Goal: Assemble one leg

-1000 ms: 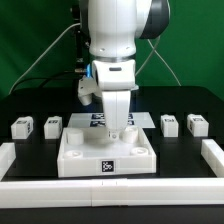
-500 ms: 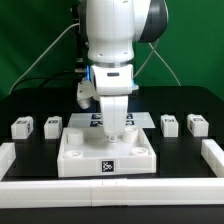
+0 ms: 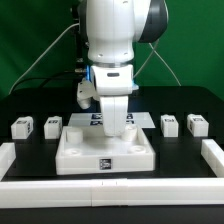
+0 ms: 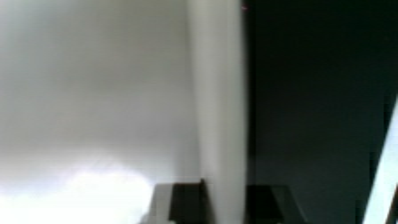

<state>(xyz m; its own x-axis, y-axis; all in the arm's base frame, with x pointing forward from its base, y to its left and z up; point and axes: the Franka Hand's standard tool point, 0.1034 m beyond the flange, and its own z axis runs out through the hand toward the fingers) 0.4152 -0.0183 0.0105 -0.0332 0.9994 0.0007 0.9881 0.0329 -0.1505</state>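
The large white square tray-like piece [image 3: 105, 152] lies at the table's middle. My gripper [image 3: 115, 131] is down at its far rim, shut on that rim. In the wrist view the white rim [image 4: 217, 100] runs between my two dark fingers [image 4: 185, 205], and the gripper [image 4: 226, 205] straddles it. Four small white legs with tags stand apart from the gripper. Two are on the exterior view's left [image 3: 20, 128] [image 3: 52, 126] and two on its right [image 3: 170, 124] [image 3: 196, 124].
The marker board [image 3: 92, 120] lies behind the tray piece, partly hidden by the arm. A low white wall [image 3: 110, 190] runs along the front, with side walls on the exterior view's left [image 3: 8, 152] and right [image 3: 212, 152]. Cables hang behind the arm.
The tray-like piece has stayed about where it was. The four legs have not moved.
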